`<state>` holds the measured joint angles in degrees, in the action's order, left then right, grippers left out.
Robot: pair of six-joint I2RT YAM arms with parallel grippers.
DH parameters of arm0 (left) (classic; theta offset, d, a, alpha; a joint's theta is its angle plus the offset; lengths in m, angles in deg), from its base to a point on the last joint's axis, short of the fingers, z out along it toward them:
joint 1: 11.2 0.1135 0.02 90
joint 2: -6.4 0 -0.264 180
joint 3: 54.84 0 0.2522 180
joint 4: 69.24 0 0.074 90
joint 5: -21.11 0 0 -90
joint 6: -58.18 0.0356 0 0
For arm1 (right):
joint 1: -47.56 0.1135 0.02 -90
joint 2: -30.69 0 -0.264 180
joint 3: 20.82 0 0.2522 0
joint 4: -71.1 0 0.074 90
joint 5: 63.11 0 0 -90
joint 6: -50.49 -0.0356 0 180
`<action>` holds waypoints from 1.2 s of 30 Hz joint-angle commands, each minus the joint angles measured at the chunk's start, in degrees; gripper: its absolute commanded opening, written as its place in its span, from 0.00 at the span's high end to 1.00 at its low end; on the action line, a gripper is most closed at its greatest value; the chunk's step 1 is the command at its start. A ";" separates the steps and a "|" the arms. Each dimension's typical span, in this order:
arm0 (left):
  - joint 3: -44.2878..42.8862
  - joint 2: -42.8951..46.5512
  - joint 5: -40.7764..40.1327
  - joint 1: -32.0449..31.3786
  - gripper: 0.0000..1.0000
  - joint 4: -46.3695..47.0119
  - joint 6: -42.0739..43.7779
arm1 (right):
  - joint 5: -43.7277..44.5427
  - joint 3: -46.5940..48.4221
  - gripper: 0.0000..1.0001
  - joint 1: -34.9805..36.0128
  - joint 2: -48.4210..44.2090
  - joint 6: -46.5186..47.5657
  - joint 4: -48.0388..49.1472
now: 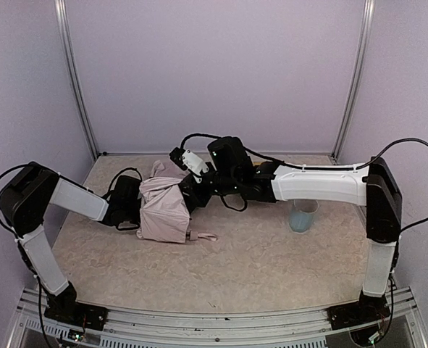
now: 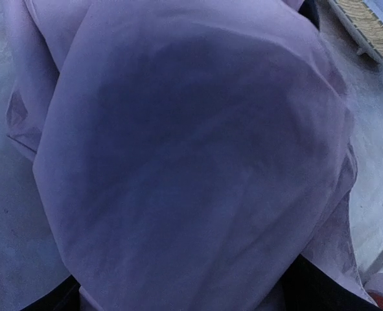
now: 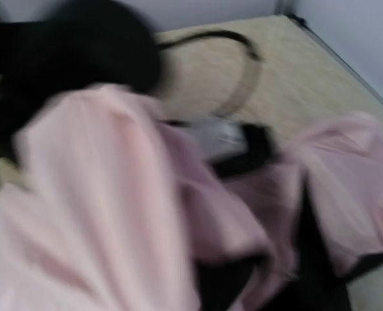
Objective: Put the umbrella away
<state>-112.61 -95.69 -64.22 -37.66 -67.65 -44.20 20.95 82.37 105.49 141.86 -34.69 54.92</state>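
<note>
The umbrella (image 1: 163, 212) lies as a crumpled pale-pink bundle at mid-table, its small pink handle and strap (image 1: 201, 235) pointing to the front right. My left gripper (image 1: 132, 204) is pressed against its left side. In the left wrist view the umbrella's fabric (image 2: 191, 149) fills the frame and hides the fingers, so I take the jaws as open. My right gripper (image 1: 192, 190) is at the bundle's upper right edge. In the blurred right wrist view a fold of pink fabric (image 3: 243, 220) with black lining runs down into the shut jaws.
A translucent blue cup (image 1: 303, 215) stands under the right forearm. The corner of a woven yellow tray (image 2: 367, 26) shows at the top right of the left wrist view. Purple walls and metal posts close the table at the back and sides.
</note>
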 commanded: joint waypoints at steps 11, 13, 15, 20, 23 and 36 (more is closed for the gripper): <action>5.71 10.38 9.27 0.80 0.05 8.36 1.15 | -11.50 -8.95 1.00 -3.71 -9.82 -7.71 5.32; 5.95 12.40 5.40 1.73 0.01 10.38 0.40 | -12.98 -10.90 1.00 -3.55 -11.44 -8.04 4.62; 6.62 15.25 -0.46 2.80 0.01 13.55 -0.29 | -13.62 -11.57 1.00 -3.21 -12.12 -8.41 2.90; 10.46 20.80 -4.31 6.64 0.01 27.65 -1.79 | -14.92 -11.63 1.00 -1.39 -13.17 -6.78 -0.19; 8.89 21.96 -1.83 9.07 0.01 27.95 -4.55 | -13.98 -11.05 1.00 -0.70 -13.55 -6.91 -2.25; 8.17 54.81 -7.18 -26.17 0.03 -4.08 13.96 | -13.95 -12.17 1.00 0.97 -18.62 -6.00 -8.49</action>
<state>-103.91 -45.26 -65.60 -51.56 -55.87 -40.33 7.84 70.83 105.69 126.32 -41.62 47.14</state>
